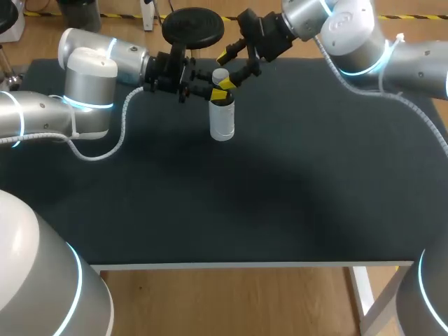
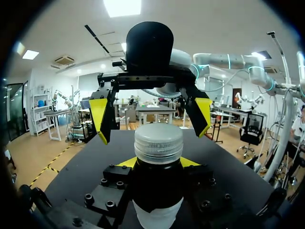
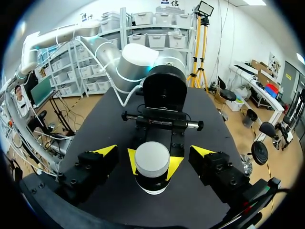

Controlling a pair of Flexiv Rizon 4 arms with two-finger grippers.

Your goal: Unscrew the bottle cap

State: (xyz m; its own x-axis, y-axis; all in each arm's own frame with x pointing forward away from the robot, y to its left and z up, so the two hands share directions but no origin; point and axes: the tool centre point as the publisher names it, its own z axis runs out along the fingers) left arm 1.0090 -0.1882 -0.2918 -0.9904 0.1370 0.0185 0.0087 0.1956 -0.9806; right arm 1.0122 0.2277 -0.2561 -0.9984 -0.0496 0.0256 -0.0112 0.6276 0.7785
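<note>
We see a bottle (image 1: 222, 120) with a white lower body standing upright on the black table (image 1: 315, 182), toward the far side near the middle. Our left gripper (image 1: 214, 89), coming in from the left, pinches the bottle just below its pale ribbed cap (image 2: 158, 141), with a yellow tip pressed against each side. Our right gripper (image 3: 153, 155) comes in from the far right and sits at the cap. Its fingers (image 3: 106, 153) are spread wide, one on either side of the cap, not touching it.
</note>
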